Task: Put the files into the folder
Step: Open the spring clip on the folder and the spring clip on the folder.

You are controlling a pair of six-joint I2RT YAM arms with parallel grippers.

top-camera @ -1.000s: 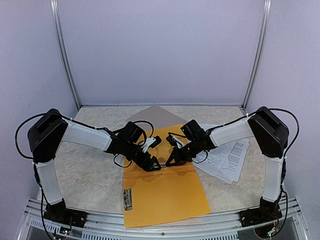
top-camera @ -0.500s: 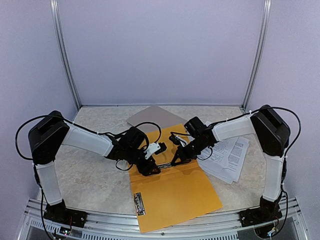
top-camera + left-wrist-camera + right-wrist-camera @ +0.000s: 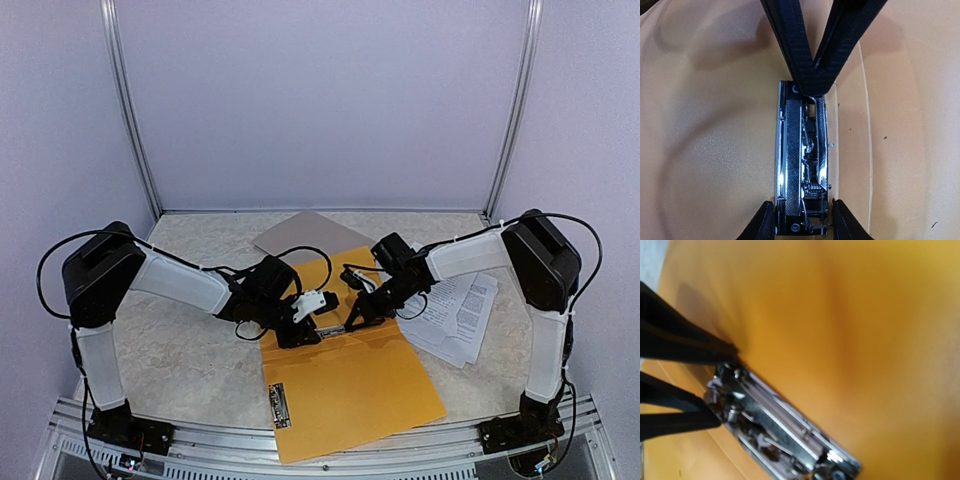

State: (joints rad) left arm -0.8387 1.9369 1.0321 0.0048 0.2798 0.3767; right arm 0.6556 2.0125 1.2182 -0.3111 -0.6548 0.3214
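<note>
On the folder (image 3: 350, 390) — right fingers (image 3: 680, 342) pinching metal clip (image 3: 802, 160), left fingers (image 3: 762, 226) straddling it, grip unclear.

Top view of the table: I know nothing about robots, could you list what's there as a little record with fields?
folder: orange, flat on the table
metal clip: on the folder
left jaws: astride one end of the metal clip
right jaws: shut, tips at its other end
files: white printed sheets right of the folder, not inside
grey-brown board: behind the folder
</note>
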